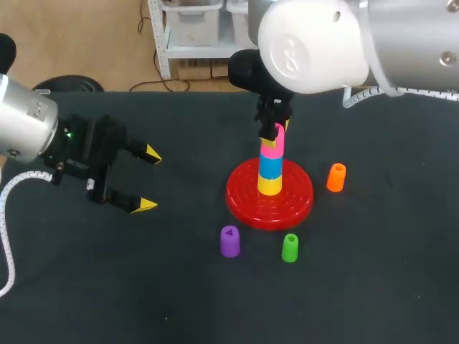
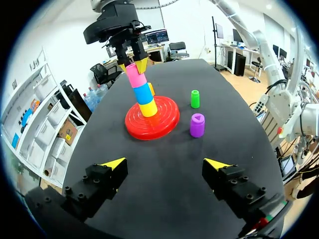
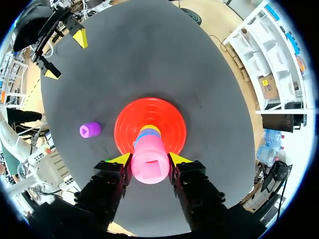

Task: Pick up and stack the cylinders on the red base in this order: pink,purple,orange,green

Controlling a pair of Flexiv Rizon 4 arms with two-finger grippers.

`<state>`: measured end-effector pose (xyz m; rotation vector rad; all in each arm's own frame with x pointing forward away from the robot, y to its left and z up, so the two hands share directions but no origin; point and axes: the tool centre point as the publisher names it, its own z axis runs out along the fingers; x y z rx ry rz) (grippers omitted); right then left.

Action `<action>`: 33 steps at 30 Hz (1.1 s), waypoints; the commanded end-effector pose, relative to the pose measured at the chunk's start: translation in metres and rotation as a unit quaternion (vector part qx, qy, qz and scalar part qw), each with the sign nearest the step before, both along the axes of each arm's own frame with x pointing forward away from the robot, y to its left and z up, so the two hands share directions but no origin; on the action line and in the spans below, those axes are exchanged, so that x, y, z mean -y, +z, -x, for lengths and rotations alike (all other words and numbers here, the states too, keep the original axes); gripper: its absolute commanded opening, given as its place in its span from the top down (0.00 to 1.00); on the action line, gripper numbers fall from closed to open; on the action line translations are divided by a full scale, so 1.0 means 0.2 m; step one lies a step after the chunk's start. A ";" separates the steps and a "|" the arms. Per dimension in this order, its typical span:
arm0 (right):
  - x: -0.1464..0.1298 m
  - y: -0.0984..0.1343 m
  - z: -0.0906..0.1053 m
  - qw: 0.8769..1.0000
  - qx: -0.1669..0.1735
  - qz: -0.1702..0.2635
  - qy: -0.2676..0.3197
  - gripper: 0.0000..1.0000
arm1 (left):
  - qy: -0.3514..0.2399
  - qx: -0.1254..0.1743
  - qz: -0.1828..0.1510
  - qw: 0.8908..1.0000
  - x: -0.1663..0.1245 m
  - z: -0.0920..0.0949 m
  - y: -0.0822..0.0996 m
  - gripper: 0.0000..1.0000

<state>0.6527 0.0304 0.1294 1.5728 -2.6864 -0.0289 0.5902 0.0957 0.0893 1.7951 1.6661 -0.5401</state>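
Observation:
On the red base stands a stack: a yellow cylinder, a blue cylinder, and a pink cylinder on top. My right gripper comes down from above and is shut on the pink cylinder; both yellow-tipped fingers press its sides. The purple cylinder, green cylinder and orange cylinder stand on the table around the base. My left gripper hangs open over the table's left part, holding nothing, well away from the base.
The table is a dark mat. Purple and green stand just in front of the base, orange to its right. Bare mat lies at the front and at the far right.

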 end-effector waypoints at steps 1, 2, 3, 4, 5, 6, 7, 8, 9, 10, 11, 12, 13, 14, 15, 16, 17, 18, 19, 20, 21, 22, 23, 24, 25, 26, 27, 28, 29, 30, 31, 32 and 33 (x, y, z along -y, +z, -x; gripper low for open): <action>0.00 -0.02 0.00 1.000 -0.002 0.002 -0.001 1.00 | -0.001 0.000 0.001 1.000 0.00 0.00 0.00 0.00; 0.00 -0.02 0.00 1.000 -0.003 0.003 -0.001 1.00 | -0.001 0.000 0.001 1.000 0.00 0.00 0.00 0.00; 0.00 -0.02 0.00 1.000 -0.004 0.003 -0.001 1.00 | -0.001 0.000 0.001 1.000 0.00 0.00 0.00 0.00; 0.01 -0.03 0.00 1.000 -0.004 0.003 -0.002 1.00 | -0.001 0.000 0.001 1.000 0.00 0.00 0.00 0.00; 0.01 -0.03 0.00 1.000 -0.005 0.003 -0.002 1.00 | -0.001 0.000 0.001 1.000 0.00 0.00 0.00 0.00; 0.01 -0.03 0.00 1.000 -0.005 0.003 -0.002 1.00 | -0.001 0.000 0.001 1.000 0.00 0.00 0.00 0.00; 0.01 -0.04 0.00 1.000 -0.005 0.003 -0.002 1.00 | -0.001 0.000 0.001 1.000 0.00 0.00 0.00 0.00; 0.01 -0.04 0.00 1.000 -0.006 0.003 -0.002 1.00 | -0.001 0.000 0.001 1.000 0.00 0.00 0.00 0.00; 0.01 -0.04 0.00 1.000 -0.006 0.003 -0.002 1.00 | -0.001 0.000 0.001 1.000 0.00 0.00 0.00 0.00; 0.00 -0.04 0.00 1.000 -0.006 0.003 -0.002 1.00 | -0.001 0.000 0.001 1.000 0.00 0.00 0.00 0.00; 0.00 -0.04 0.00 1.000 -0.006 0.004 -0.001 1.00 | -0.001 0.000 0.001 1.000 0.00 0.00 0.00 0.00; 0.00 -0.04 -0.01 1.000 -0.006 0.004 -0.001 1.00 | -0.001 0.000 0.001 1.000 0.00 0.00 0.00 0.00; 0.00 -0.04 -0.01 1.000 -0.006 0.004 -0.001 1.00 | -0.001 0.000 0.001 1.000 0.00 0.00 0.00 0.00; 0.00 -0.04 -0.01 1.000 -0.006 0.005 0.000 1.00 | -0.001 0.000 0.001 1.000 0.00 0.00 0.00 0.00; 0.00 -0.05 -0.01 1.000 -0.006 0.005 0.000 1.00 | -0.001 0.000 0.001 1.000 0.00 0.00 0.00 0.00; 0.00 -0.05 -0.01 1.000 -0.007 0.005 0.000 1.00 | -0.001 0.000 0.001 1.000 0.00 0.00 0.00 0.00; 0.00 -0.05 -0.02 1.000 -0.007 0.005 0.001 1.00 | -0.001 0.000 0.001 1.000 0.00 0.00 0.00 0.00; 0.00 -0.05 -0.02 1.000 -0.008 0.006 0.001 1.00 | -0.001 0.000 0.001 1.000 0.00 0.00 0.00 0.00; 0.00 -0.06 -0.02 1.000 -0.009 0.007 0.000 1.00 | -0.001 0.000 0.001 1.000 0.00 0.00 0.00 0.00; 0.00 -0.06 -0.02 1.000 -0.010 0.007 0.000 1.00 | -0.001 0.000 0.001 1.000 0.00 0.00 0.00 0.00; 0.00 -0.07 -0.02 1.000 -0.011 0.009 0.000 1.00 | -0.001 0.000 0.001 1.000 0.00 0.00 0.00 0.00; 0.00 -0.07 -0.02 1.000 -0.011 0.010 -0.001 1.00 | -0.001 0.000 0.001 1.000 0.00 0.00 0.00 0.00; 0.00 -0.07 -0.02 1.000 -0.012 0.010 -0.001 1.00 | -0.001 0.000 0.001 1.000 0.00 0.00 0.00 0.00; 0.00 -0.08 -0.02 1.000 -0.012 0.010 -0.001 1.00 | -0.001 0.000 0.001 1.000 0.00 0.00 0.00 0.00; 0.00 -0.08 -0.02 1.000 -0.013 0.011 -0.002 1.00 | -0.001 0.000 0.001 1.000 0.00 0.00 0.00 0.00; 0.00 -0.08 -0.02 1.000 -0.013 0.011 -0.002 1.00 | -0.001 0.000 0.001 1.000 0.00 0.00 0.00 0.00; 0.00 -0.09 -0.02 1.000 -0.014 0.011 -0.003 1.00 | -0.001 0.000 0.001 1.000 0.00 0.00 0.00 0.00; 0.00 -0.09 -0.02 1.000 -0.014 0.012 -0.003 1.00 | -0.001 0.000 0.001 1.000 0.00 0.00 0.00 0.00; 0.00 -0.09 -0.02 1.000 -0.014 0.012 -0.003 1.00 | -0.001 0.000 0.001 1.000 0.00 0.00 0.00 0.00; 0.00 -0.09 -0.02 1.000 -0.015 0.012 -0.004 1.00 | -0.001 0.000 0.001 1.000 0.00 0.00 0.00 0.00; 0.00 -0.10 -0.02 1.000 -0.015 0.012 -0.004 1.00 | -0.001 0.000 0.001 1.000 0.00 0.00 0.00 0.00; 0.00 -0.10 -0.03 1.000 -0.016 0.013 -0.004 1.00 | -0.001 0.000 0.001 1.000 0.00 0.00 0.00 0.00; 0.00 -0.10 -0.03 1.000 -0.016 0.013 -0.004 1.00 | -0.001 0.000 0.001 1.000 0.00 0.00 0.00 0.00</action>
